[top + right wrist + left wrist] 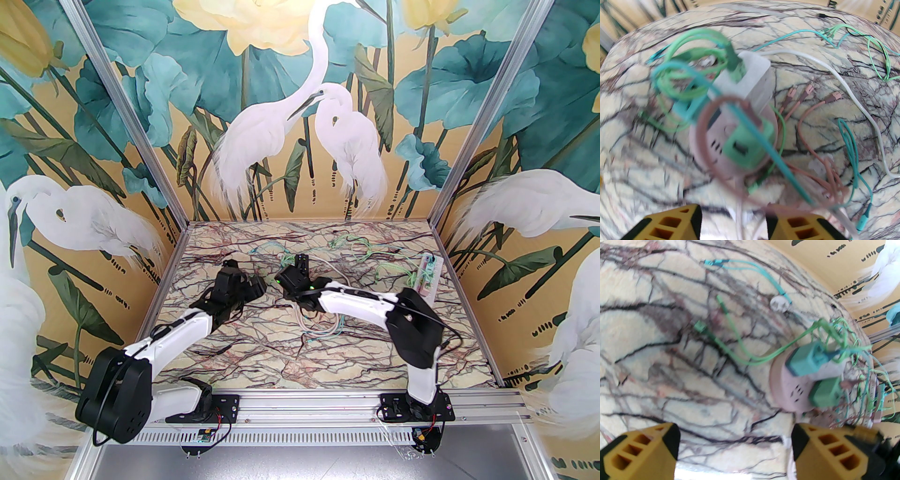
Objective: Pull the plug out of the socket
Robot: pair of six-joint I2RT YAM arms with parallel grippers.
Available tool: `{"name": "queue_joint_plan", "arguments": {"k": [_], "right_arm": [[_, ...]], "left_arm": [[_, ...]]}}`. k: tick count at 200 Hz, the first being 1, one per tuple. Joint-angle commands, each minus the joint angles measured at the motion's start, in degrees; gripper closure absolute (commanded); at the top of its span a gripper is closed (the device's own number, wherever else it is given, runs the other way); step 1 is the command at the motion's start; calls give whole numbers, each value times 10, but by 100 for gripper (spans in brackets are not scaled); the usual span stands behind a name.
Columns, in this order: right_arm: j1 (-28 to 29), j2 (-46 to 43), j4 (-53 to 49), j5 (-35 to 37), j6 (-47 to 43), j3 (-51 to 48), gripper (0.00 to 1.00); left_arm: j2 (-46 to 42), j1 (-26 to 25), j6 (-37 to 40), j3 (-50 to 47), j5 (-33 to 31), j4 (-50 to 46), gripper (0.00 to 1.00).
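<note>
Marble-look worktop (262, 356), cream with dark and reddish veins. It is boxed in by walls (281, 117) painted with white egrets, teal lotus leaves and pale yellow blooms on ochre. Aluminium posts (136, 136) run up the corners, and a metal rail (304, 403) along the near edge carries both arm bases. Thin green and teal cables (349, 241) straggle over the far half of the worktop. A white power strip (429, 274) lies at the far right edge, by the wall. Both arms reach toward the middle, wrists near each other. Left fingers (639, 451) are yellow and spread wide with nothing between them, over bare marble. The round pink socket (787, 390) is ahead and to their right, with a teal plug (806, 361) and a green plug (825, 392) seated in it beside a white adapter (832, 371), cables bunched behind. In the right wrist view the socket is just ahead of the right fingers (670, 222), the green plug facing the camera and a brown cable (699, 124) looped across it. A white cord (848, 90) arcs off over the marble to the right. Right fingers stand apart with a pale cord passing through the gap, not clamped on it. The socket is blurred, so I cannot tell whether it rests flat on the worktop.
</note>
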Motion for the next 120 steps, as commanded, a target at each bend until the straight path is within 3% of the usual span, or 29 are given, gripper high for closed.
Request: {"name": "queue_joint_plan", "arguments": {"k": [1,73,120], "right_arm": [[-19,35,-36,27,41,55,46],[-59,116,-89,21,47,139,45],[-62,132,-84,24,1,146,57]], "left_arm": [[-23,3,9,-4,-18,21,16],[-52,2,4,-17,-18,26,15],[-51,3,4,-16,-16,26,15]]}}
